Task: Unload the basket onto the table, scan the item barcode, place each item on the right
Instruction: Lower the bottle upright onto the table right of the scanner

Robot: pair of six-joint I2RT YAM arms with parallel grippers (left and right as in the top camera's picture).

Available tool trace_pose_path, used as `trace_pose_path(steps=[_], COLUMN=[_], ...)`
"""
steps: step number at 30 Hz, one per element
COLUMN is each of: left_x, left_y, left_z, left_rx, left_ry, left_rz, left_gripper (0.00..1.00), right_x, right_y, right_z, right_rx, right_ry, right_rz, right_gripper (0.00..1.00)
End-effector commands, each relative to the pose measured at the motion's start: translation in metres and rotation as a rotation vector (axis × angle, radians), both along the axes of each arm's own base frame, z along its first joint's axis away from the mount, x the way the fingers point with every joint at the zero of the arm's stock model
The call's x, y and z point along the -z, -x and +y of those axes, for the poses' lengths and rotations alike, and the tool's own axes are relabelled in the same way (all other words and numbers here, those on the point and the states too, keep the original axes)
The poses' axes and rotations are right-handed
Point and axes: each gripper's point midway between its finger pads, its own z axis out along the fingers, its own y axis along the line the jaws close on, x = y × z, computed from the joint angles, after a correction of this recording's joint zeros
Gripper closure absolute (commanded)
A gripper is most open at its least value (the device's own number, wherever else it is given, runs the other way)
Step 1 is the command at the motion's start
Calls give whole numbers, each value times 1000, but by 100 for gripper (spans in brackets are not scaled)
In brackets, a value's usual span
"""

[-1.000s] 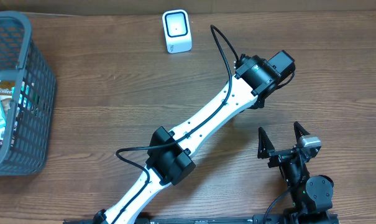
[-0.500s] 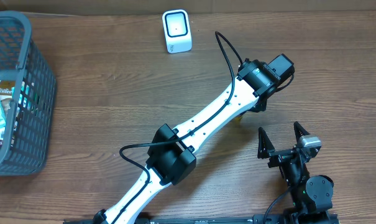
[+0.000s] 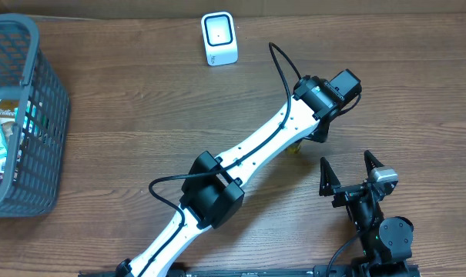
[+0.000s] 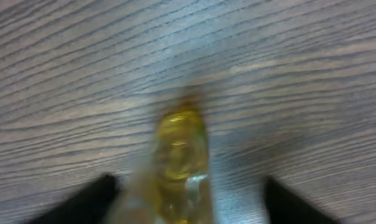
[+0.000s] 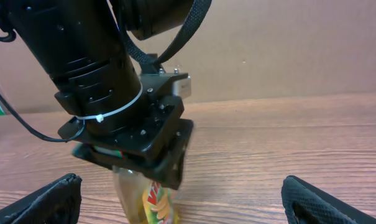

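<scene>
The item is a clear bottle with yellow contents and a red and green label [image 5: 155, 202]. It stands on the wooden table right under my left wrist, and only a yellow corner [image 3: 295, 148] shows from overhead. In the left wrist view the bottle [image 4: 180, 155] rises between the fingers of my left gripper [image 4: 191, 202], which is open, with a gap on each side. My right gripper [image 3: 354, 171] is open at the near right with nothing between its fingers, facing the bottle. The white scanner [image 3: 219, 38] sits at the far edge.
A grey mesh basket [image 3: 40, 115] holding several packets stands at the left edge. My left arm [image 3: 240, 165] lies diagonally across the middle of the table, with a black cable looping above it.
My left gripper's jaws have spread apart off the bottle, and the left wrist has edged slightly toward the near side. A yellow corner of the bottle now shows under it. The right arm is still.
</scene>
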Motion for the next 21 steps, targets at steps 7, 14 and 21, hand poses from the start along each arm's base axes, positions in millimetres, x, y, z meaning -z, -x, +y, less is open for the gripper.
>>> trace_pose_path(steps=[7, 14, 21], left_x=[-24, -92, -134], left_y=[-12, -21, -23], left_z=[4, -4, 17], left_rx=[52, 116, 60], left_ry=[52, 158, 207], left_rz=[7, -109, -151], left_gripper=[2, 0, 3], right_x=[2, 2, 2], right_y=[0, 0, 0], right_z=[1, 1, 1], right_rx=[-7, -7, -7], right_ry=[0, 0, 0], right_rz=[-1, -1, -1], right_gripper=[0, 0, 0])
